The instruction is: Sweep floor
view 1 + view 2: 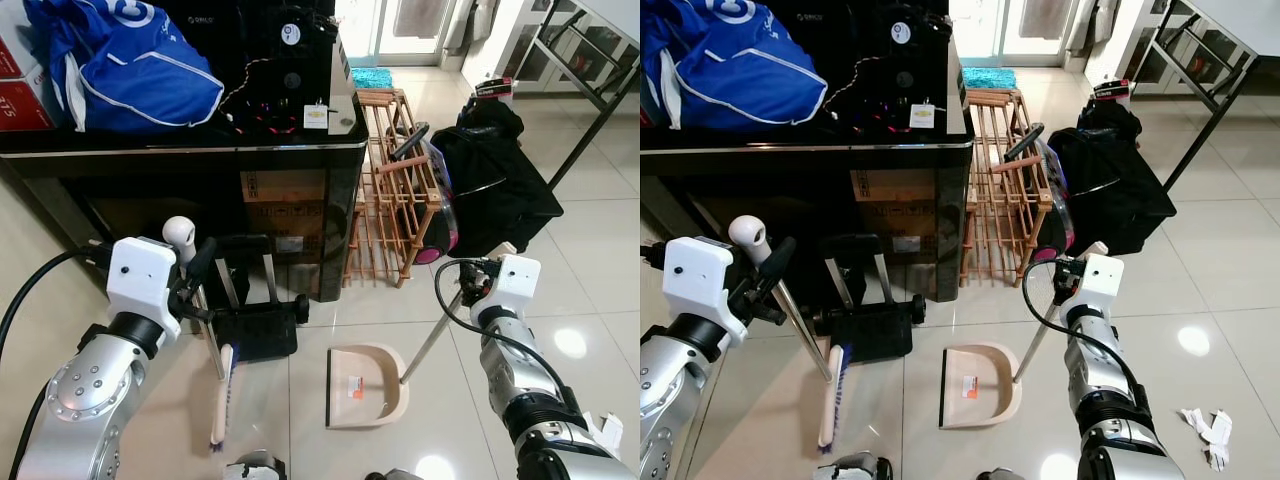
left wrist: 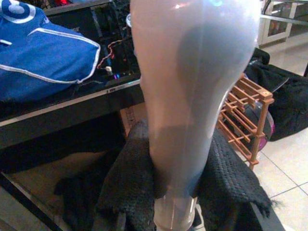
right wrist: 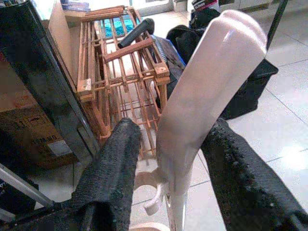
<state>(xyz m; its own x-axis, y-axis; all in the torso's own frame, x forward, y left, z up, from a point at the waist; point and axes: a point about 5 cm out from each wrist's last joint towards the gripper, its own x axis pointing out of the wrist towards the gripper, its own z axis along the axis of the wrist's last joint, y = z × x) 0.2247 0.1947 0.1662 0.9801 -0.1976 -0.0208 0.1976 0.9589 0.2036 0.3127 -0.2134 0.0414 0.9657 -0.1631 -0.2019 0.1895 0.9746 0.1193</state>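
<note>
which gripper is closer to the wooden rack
Right. The right gripper, shut on the dustpan handle, is just before the wooden rack; the left gripper, holding the broom, sits farther left.

Broom handle (image 2: 192, 96), pale w/ glossy rounded top, runs up between the left gripper (image 2: 175, 192)'s two black textured fingers (image 2: 127, 187), which are clamped on it near its upper end. Behind: blue bag (image 2: 43, 53) w/ white piping sits on a black table (image 2: 72, 103), near its front edge; red/black wires (image 2: 108, 53) beside the bag. Wooden rack (image 2: 245, 120) stands on pale tiled floor (image 2: 288, 159), black bag (image 2: 284, 101) beyond it.
</note>
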